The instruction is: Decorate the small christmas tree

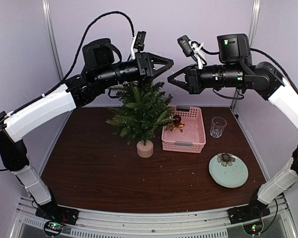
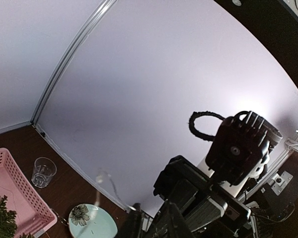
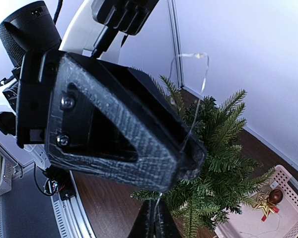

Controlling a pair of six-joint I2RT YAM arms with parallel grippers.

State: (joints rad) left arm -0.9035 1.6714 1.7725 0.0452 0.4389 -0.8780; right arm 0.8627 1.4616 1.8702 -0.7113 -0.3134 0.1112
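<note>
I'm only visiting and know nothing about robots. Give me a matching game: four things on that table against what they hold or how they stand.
Things:
1. small christmas tree
2. pink basket
3. clear glass
4. pale green plate

Descriptions:
A. stands empty beside the basket
B. holds a red and gold ornament
C. rises from a pale wooden stump
D. carries a flower-shaped piece

Pairs: 1-C, 2-B, 3-A, 4-D

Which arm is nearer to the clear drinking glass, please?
Right. The right arm is raised on the same side of the small christmas tree as the glass, higher than it. The left arm reaches in from the tree's other side, farther from the glass.
</note>
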